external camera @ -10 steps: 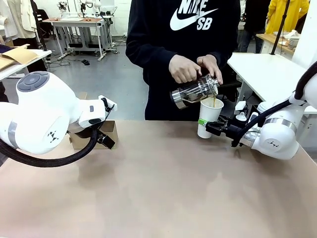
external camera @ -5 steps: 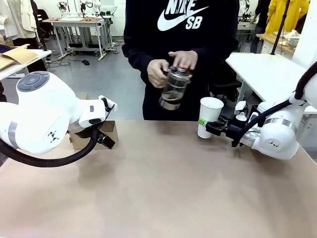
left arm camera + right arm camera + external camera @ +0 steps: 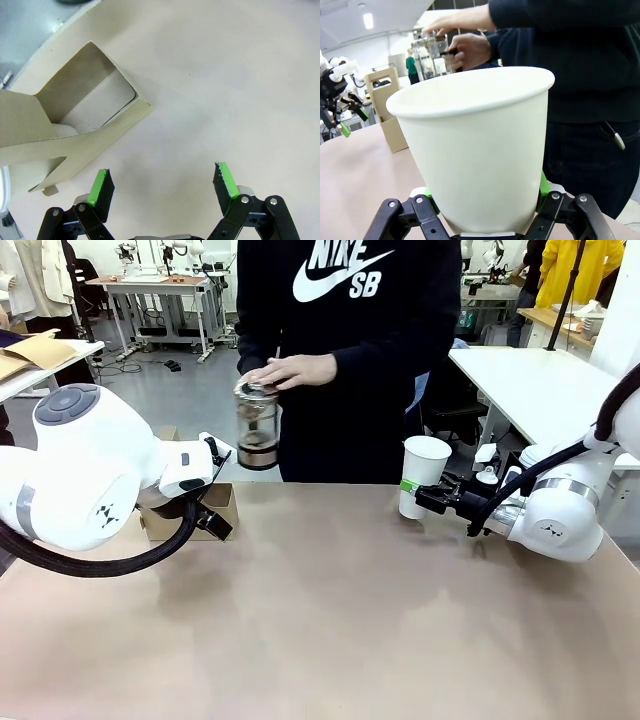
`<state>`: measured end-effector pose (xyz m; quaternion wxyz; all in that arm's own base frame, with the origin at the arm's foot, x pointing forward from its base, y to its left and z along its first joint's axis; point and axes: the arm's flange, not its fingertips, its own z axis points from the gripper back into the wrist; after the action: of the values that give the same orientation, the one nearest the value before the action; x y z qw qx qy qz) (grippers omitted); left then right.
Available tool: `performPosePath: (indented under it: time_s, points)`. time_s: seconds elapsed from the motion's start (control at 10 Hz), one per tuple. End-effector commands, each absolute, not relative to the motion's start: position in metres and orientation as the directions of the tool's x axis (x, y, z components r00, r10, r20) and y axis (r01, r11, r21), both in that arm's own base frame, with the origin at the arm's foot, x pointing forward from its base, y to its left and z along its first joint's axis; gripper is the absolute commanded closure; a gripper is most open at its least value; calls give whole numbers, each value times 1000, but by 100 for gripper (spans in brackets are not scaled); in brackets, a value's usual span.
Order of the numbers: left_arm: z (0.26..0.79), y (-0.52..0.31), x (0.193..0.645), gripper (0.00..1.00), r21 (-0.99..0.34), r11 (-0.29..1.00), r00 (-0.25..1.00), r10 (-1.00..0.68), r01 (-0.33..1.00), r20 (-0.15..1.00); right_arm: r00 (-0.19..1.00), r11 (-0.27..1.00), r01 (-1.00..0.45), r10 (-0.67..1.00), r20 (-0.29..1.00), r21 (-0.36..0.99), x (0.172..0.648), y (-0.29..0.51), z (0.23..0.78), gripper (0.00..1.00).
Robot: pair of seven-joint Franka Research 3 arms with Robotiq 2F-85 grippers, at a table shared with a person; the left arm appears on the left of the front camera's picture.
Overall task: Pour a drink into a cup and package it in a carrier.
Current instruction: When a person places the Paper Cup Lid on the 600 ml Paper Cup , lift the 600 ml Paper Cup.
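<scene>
The tall white cup (image 3: 424, 475) stands on the table at the right. My right gripper (image 3: 416, 493) is shut on its lower half; in the right wrist view the cup (image 3: 475, 150) sits between the green pads (image 3: 543, 183). What is inside the cup is hidden. A person across the table holds a clear glass jug (image 3: 257, 428) upright in both hands, left of centre, with dark drink (image 3: 257, 453) at its bottom. The brown cardboard carrier (image 3: 222, 502) sits at the left edge, partly behind my left arm. My left gripper (image 3: 162, 182) hangs open just beside the carrier (image 3: 75, 120), holding nothing.
Small lidded white cups (image 3: 487, 476) stand behind my right arm. A white side table (image 3: 530, 380) is at the back right. The tan tabletop (image 3: 320, 610) stretches bare between my arms. The person's body fills the far middle edge.
The person stopped pouring over the cup, righted the jug and carried it leftward, stepping left too. Neither of my arms moved.
</scene>
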<state>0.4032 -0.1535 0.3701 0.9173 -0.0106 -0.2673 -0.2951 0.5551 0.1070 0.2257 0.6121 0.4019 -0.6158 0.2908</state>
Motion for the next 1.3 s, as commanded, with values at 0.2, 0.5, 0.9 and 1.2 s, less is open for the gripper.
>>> performPosePath:
  time_s: [0.2, 0.5, 0.9, 1.2]
  points:
    - [370, -152, 403, 0, 136, 827, 684, -533, 546, 498, 50, 514, -850, -141, 989, 116, 559, 109, 228, 20]
    - [370, -152, 403, 0, 136, 827, 684, -533, 546, 498, 50, 514, -850, -141, 989, 116, 559, 109, 228, 20]
    - [370, -152, 403, 0, 136, 827, 684, -533, 546, 498, 50, 514, -850, -141, 989, 116, 559, 109, 228, 20]
    - [370, -152, 403, 0, 136, 827, 684, -533, 546, 498, 50, 514, -850, -141, 989, 116, 559, 109, 228, 20]
